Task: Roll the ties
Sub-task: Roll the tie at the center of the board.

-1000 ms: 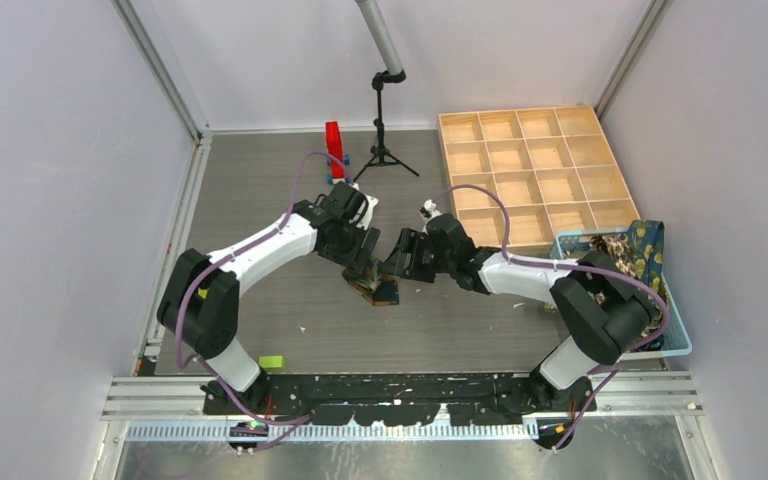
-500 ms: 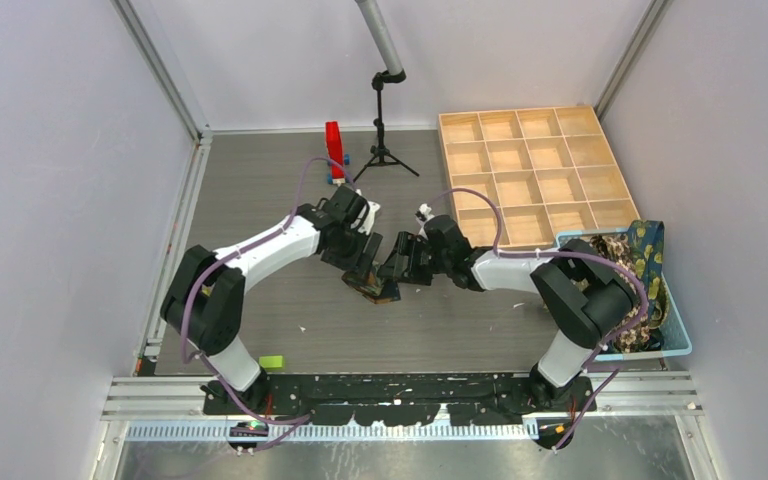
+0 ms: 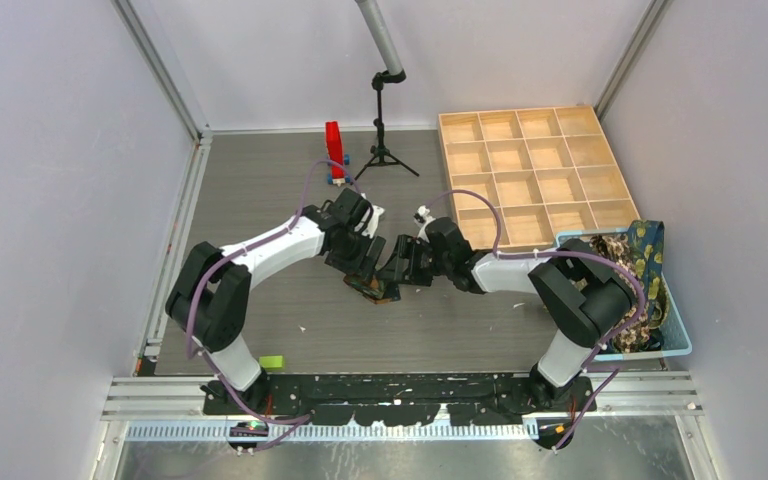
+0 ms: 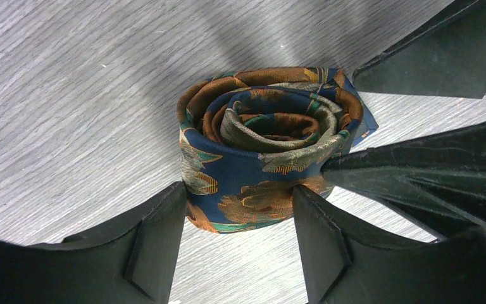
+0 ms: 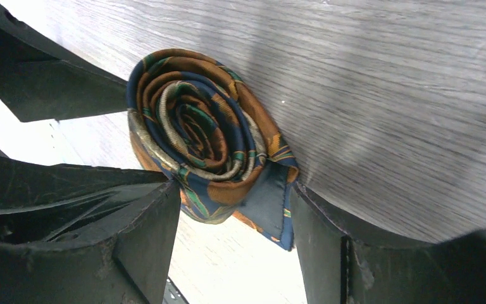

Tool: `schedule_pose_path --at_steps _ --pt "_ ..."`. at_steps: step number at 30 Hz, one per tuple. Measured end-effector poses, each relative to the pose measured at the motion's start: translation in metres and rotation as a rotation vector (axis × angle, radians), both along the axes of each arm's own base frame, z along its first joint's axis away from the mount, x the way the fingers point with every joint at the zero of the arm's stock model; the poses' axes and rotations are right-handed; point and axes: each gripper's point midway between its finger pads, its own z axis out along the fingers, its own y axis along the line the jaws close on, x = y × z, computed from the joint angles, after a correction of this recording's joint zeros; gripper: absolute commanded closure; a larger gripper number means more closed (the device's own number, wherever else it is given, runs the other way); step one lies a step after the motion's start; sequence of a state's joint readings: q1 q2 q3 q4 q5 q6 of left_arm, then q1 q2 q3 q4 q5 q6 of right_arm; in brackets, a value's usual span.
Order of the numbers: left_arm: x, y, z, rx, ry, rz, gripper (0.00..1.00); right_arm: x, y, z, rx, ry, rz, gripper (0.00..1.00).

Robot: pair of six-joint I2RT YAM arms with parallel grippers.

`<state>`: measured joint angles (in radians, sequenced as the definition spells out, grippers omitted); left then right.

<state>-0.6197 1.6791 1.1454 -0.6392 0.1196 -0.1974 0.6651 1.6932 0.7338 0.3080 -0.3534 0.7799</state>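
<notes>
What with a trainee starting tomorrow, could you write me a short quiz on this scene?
1. True or false: the rolled tie stands inside a compartment of the wooden tray.
2. Where do the unrolled ties lie? A) in and over the light blue basket; B) beside the red block; C) on the tripod.
3. Of the left gripper and the right gripper, how many have a finger on each side of the roll?
Key: 1 false, it stands on the table between the two grippers; 2 A; 3 both.
</notes>
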Motion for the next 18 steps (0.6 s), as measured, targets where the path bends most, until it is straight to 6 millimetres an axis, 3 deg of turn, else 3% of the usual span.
schedule_pose_path --at_steps 12,18 --pt "-0.002 -0.004 -0.004 -0.010 0.022 -0.008 0.41 0.001 -0.010 -0.010 -0.084 -0.007 0.005 0.35" --pt "-0.002 -0.004 -0.006 -0.007 0.029 -0.009 0.43 0.001 0.003 -0.011 -0.014 0.021 0.015 0.38"
